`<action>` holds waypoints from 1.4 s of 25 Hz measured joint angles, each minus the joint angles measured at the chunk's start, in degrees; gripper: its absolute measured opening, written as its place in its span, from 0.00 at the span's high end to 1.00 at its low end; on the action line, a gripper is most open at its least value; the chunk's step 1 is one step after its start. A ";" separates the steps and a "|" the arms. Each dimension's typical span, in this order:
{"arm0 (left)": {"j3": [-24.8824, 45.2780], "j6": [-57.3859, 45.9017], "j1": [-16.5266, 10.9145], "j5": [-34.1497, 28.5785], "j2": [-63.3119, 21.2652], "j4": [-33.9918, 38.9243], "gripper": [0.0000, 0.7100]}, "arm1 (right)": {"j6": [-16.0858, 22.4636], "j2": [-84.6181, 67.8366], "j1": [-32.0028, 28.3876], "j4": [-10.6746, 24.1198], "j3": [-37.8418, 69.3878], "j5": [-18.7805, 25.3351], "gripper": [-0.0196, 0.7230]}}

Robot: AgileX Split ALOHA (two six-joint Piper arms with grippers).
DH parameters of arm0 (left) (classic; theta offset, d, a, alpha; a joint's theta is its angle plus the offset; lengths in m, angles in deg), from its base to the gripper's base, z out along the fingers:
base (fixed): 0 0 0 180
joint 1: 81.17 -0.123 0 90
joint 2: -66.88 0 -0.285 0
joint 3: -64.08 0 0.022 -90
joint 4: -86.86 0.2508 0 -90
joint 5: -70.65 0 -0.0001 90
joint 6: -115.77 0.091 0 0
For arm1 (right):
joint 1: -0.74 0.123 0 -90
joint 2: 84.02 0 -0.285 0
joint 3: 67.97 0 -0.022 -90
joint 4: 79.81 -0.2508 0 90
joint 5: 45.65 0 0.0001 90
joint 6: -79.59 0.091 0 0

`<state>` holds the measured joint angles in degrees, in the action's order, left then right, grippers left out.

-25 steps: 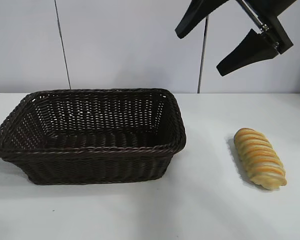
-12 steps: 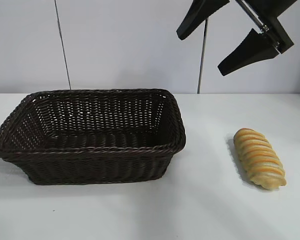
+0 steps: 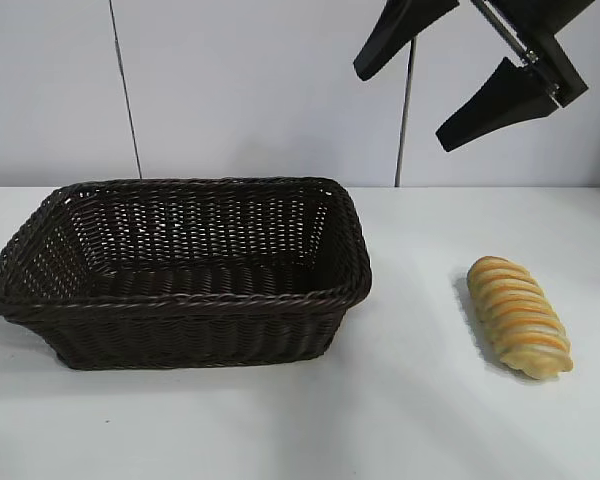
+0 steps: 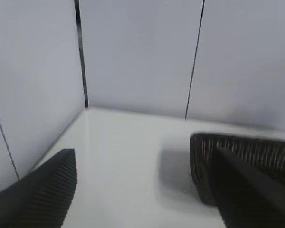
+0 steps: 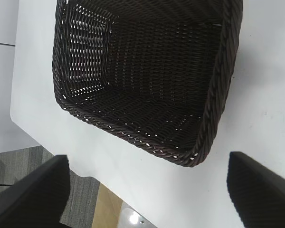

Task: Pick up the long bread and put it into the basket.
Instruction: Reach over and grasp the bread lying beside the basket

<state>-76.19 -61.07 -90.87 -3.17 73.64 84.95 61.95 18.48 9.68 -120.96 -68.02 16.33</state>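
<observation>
Lying on the white surface (image 3: 420,420) well to the right of the basket in the exterior view, the long bread (image 3: 519,316) rests on its pale underside with its orange-browned ridges facing up, its length running from back to front and angled slightly toward the right. Nothing touches it.

The basket (image 3: 195,300), dark brown wicker with a braided rim and flaring sides, sits on the left half of the surface and holds nothing.

The right tool (image 3: 450,70) hangs high in the upper right of the exterior view, above the gap between basket and bread, its two black fingers spread wide apart and clamped on nothing. Its wrist camera looks straight down into the open basket (image 5: 147,90), with both ribbed fingers (image 5: 35,197) framing the shot.

The left tool (image 4: 142,190) does not appear in the exterior view. Its own camera shows its two dark fingers standing apart with nothing between them, looking across the bare surface toward the grey wall panels (image 4: 137,52), with one blurred end of the basket (image 4: 213,156) partly hidden behind one finger.
</observation>
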 joint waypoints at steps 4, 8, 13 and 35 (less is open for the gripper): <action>5.75 0.00 0.44 0.02 0.00 -0.68 0.30 | 0.00 0.00 0.00 0.00 0.00 0.00 0.14; 6.64 0.16 1.20 0.10 0.06 -1.17 0.30 | 0.00 0.00 0.00 0.00 0.00 0.07 0.14; 6.64 0.16 1.30 0.10 0.06 -1.17 0.30 | 0.00 0.00 0.00 0.00 0.00 0.32 0.14; 6.64 0.16 1.37 0.10 0.06 -1.19 0.30 | 18.91 -7.35 0.00 32.76 -27.29 10.17 0.14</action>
<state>-69.55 -60.91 -89.50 -3.07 73.70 83.76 80.86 11.13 9.68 -88.20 -95.31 26.50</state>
